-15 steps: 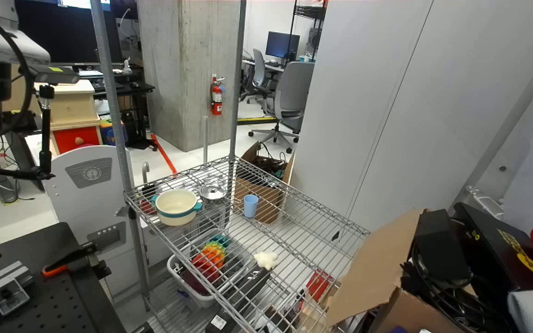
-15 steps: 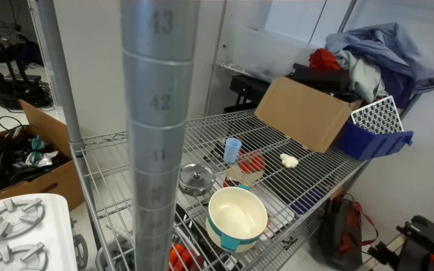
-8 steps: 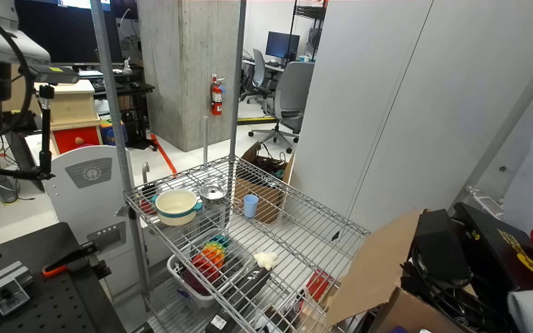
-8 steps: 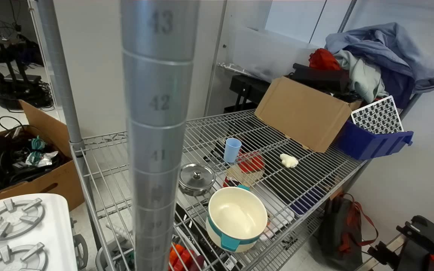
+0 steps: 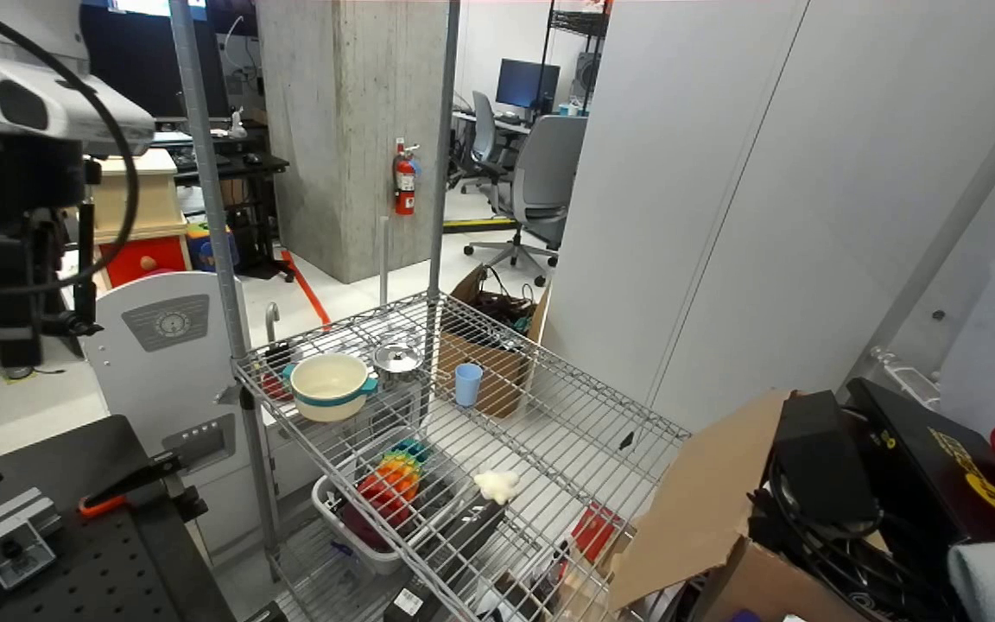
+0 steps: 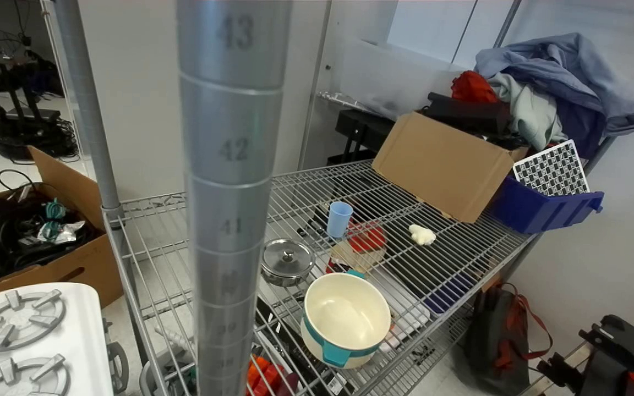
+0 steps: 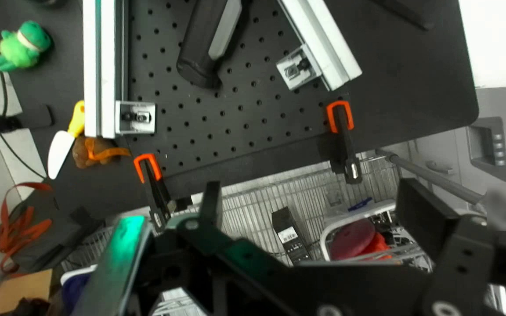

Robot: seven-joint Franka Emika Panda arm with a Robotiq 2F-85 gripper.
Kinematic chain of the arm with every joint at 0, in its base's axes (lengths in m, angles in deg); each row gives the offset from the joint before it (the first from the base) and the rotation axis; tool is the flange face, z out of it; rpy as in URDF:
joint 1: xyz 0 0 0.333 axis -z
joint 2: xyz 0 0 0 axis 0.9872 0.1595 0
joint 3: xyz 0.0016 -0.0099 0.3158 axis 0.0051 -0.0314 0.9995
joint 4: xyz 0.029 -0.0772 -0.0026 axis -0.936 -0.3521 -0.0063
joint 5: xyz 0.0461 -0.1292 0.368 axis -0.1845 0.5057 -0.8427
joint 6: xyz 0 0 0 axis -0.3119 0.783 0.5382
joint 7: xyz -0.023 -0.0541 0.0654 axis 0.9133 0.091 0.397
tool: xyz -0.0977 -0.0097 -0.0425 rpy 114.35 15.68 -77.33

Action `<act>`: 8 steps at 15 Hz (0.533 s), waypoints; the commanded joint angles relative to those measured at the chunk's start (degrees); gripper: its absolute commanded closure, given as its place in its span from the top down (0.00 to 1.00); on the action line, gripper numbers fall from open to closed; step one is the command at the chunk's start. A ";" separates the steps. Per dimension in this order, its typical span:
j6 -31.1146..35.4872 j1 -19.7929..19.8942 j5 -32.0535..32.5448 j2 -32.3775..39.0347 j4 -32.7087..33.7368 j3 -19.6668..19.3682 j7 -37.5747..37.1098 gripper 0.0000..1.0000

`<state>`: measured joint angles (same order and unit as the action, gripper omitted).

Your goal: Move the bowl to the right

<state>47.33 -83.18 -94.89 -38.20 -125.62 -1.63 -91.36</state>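
Note:
The bowl (image 5: 330,386) is cream with a teal band and teal side handles. It stands upright on the wire shelf (image 5: 549,449), near the corner by the shelf post. It also shows in an exterior view (image 6: 347,313), to the right of the numbered post. My gripper (image 5: 21,345) hangs at the left edge of the other exterior view, to the left of the bowl and apart from it. In the wrist view my gripper (image 7: 319,197) has its fingers wide apart with nothing between them. The bowl does not show in the wrist view.
A lidded metal pot (image 6: 288,260), a blue cup (image 6: 339,219) and a pale star-like piece (image 6: 422,235) share the shelf. Upright shelf posts (image 5: 208,173) stand between arm and shelf. A black perforated table (image 7: 235,109) holds clamps and rails. A cardboard box (image 5: 705,510) stands at the shelf's far end.
In an exterior view the arm and gripper have moved right, and more of the gripper shows at the left edge. The bowl and the other things on the shelf have not moved.

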 commanded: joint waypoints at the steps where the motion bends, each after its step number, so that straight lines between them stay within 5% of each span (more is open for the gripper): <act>1: 9.69 1.32 3.46 10.58 3.14 -4.00 10.81 1.00; 5: 18.22 0.96 5.70 23.29 8.72 -6.88 20.92 1.00; 8: 22.83 1.02 5.81 34.24 15.41 -6.94 21.03 1.00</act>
<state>67.12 -81.97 -90.33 -14.96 -117.88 -8.10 -71.36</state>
